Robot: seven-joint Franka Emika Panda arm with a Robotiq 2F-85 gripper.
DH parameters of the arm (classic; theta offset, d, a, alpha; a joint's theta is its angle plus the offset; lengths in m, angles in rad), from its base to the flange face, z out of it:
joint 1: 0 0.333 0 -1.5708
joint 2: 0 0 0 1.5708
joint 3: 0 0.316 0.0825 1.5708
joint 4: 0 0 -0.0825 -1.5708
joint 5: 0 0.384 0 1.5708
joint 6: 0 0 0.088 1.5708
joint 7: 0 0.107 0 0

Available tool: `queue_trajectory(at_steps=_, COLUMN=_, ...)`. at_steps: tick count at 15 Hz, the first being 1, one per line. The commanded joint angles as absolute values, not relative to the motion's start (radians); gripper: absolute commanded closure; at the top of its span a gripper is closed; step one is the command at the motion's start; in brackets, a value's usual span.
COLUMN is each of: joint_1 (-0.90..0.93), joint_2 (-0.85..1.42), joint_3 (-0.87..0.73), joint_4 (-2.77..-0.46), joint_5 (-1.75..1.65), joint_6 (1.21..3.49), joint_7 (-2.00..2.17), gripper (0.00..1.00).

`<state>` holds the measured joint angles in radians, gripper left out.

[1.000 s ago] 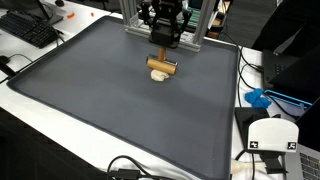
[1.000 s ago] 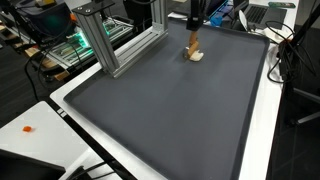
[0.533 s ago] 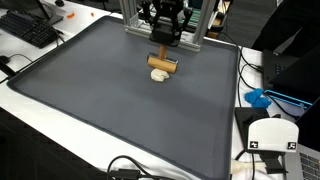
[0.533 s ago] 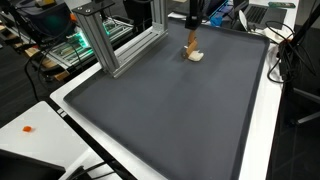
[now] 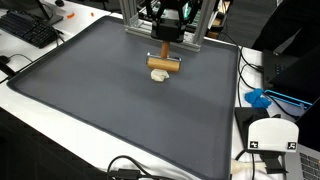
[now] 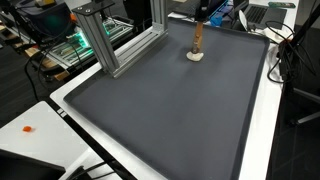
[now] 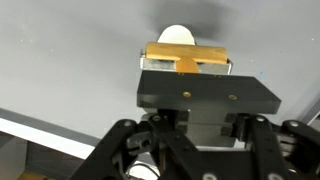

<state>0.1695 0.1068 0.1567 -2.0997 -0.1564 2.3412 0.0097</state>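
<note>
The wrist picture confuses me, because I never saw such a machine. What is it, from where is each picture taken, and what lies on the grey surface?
It is a robot arm ending in two fingers. Two pictures come from cameras standing outside the robot, at different places. The third comes from a camera on the wrist, looking along the fingers. A dark grey mat covers the table. The fingers are shut on the stem of a wooden T-shaped piece. A white round thing sits at its far end, down at the mat.
</note>
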Motion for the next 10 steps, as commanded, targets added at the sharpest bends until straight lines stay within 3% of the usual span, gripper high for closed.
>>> queue_trajectory(at_steps=1, joint_1=0.161, joint_2=0.116, joint_3=0.159, joint_4=-2.085, joint_5=-0.158, joint_6=2.348, joint_7=-0.140, gripper=0.65)
queue_trajectory(at_steps=10, joint_1=0.152, joint_2=0.158, joint_3=0.165, joint_4=-2.088, joint_5=-0.133, joint_6=2.370, joint_7=-0.355, gripper=0.65)
